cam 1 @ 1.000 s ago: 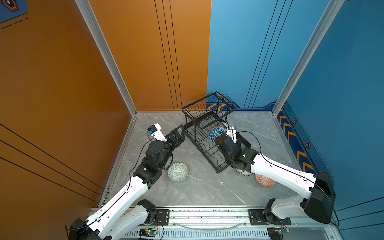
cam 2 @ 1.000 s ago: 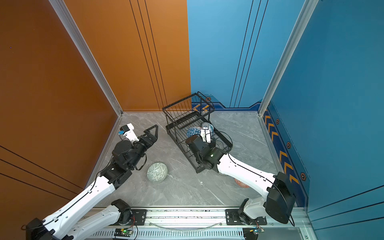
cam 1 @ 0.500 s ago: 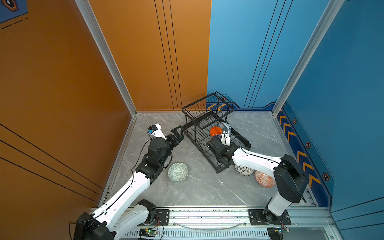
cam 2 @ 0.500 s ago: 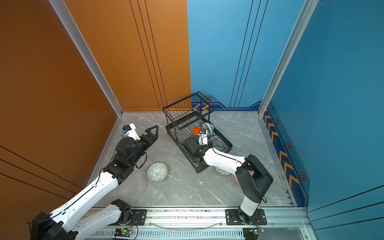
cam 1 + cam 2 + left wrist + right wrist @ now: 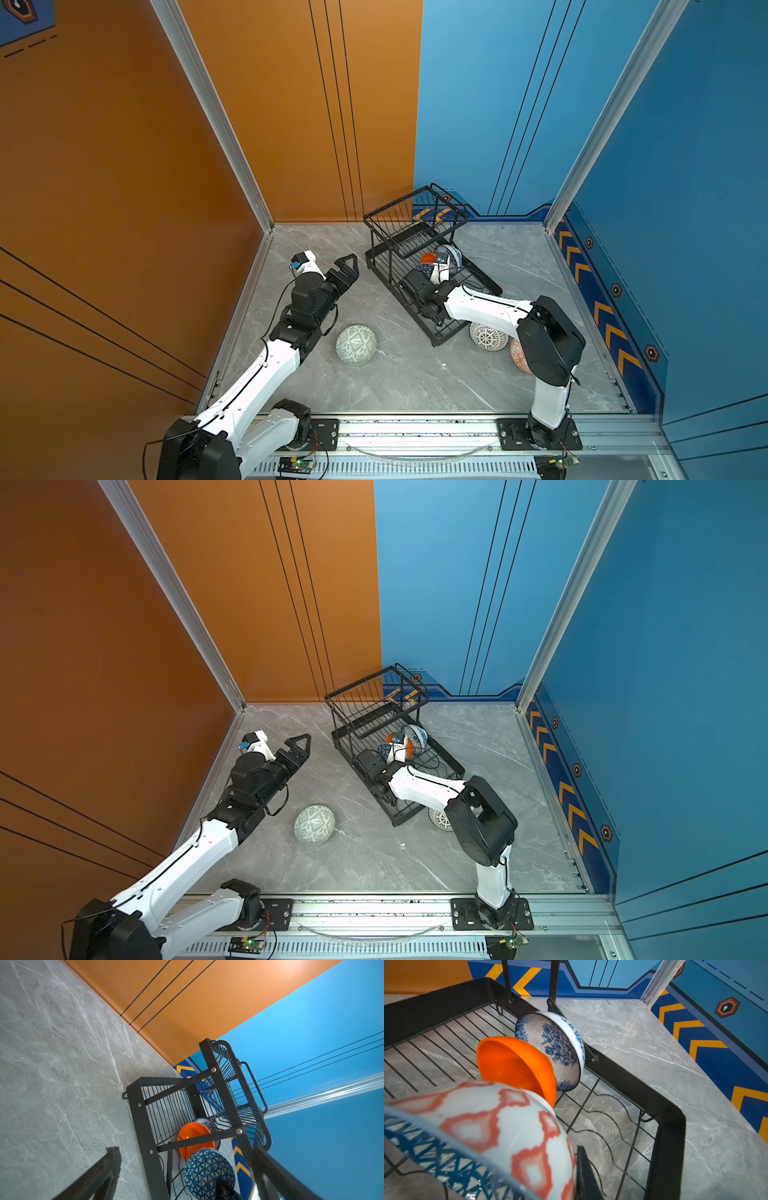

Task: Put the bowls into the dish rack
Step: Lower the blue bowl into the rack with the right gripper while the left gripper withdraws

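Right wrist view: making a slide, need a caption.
Right gripper holds blue triangle-patterned bowl in dish rack, beside orange bowl and floral bowl on edge.

I see the dish rack (image 5: pixel 143 1126) in black wire on a grey, white-veined marble tabletop (image 5: pixel 415 382). The bowls read as:

- plain glossy orange bowl (image 5: pixel 517 1064)
- white bowl with blue flowers (image 5: pixel 556 1043)
- blue triangle-patterned bowl (image 5: pixel 207 1172)
- pale green geometric bowl (image 5: pixel 356 345)
- white bowl with black lattice (image 5: pixel 488 336)
- red-orange patterned bowl (image 5: pixel 516 357)
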You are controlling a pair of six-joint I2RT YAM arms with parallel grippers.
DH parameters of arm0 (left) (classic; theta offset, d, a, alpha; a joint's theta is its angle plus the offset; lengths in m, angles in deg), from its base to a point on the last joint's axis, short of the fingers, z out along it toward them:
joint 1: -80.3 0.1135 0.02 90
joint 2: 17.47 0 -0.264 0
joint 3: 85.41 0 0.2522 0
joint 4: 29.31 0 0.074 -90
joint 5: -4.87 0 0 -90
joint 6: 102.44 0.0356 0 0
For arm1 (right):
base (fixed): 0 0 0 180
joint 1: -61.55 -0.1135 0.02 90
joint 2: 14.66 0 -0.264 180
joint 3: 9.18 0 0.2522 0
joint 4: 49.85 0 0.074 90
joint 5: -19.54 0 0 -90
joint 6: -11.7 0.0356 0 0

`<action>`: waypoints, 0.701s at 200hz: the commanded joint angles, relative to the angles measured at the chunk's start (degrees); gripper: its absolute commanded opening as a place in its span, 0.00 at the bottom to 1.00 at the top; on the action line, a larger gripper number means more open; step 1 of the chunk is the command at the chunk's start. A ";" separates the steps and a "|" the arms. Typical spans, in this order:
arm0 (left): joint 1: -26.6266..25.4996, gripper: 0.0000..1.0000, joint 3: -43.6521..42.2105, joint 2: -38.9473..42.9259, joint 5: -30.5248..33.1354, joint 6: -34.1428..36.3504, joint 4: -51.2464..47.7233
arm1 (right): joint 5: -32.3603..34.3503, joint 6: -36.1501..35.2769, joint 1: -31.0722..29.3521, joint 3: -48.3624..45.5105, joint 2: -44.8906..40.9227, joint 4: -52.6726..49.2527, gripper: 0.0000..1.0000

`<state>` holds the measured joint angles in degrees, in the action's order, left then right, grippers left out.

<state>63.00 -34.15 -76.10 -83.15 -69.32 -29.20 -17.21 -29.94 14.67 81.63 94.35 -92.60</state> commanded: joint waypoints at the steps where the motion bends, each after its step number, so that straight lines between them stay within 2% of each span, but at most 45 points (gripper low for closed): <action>1: 1.10 0.98 -0.84 -0.56 -3.35 -0.49 1.86 | 6.15 5.71 -0.84 3.34 1.90 -3.94 0.00; 53: 3.80 0.98 -1.18 -0.78 -5.91 -0.68 1.96 | 12.06 8.84 -1.85 7.31 6.46 -7.87 0.00; 140: 5.46 0.98 -1.81 -1.29 -7.31 -0.87 2.58 | 14.17 8.76 -1.85 12.13 12.73 -9.15 0.00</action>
<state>67.76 -35.25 -76.85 -88.99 -69.98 -27.76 -7.33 -22.84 12.84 91.58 105.98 -99.86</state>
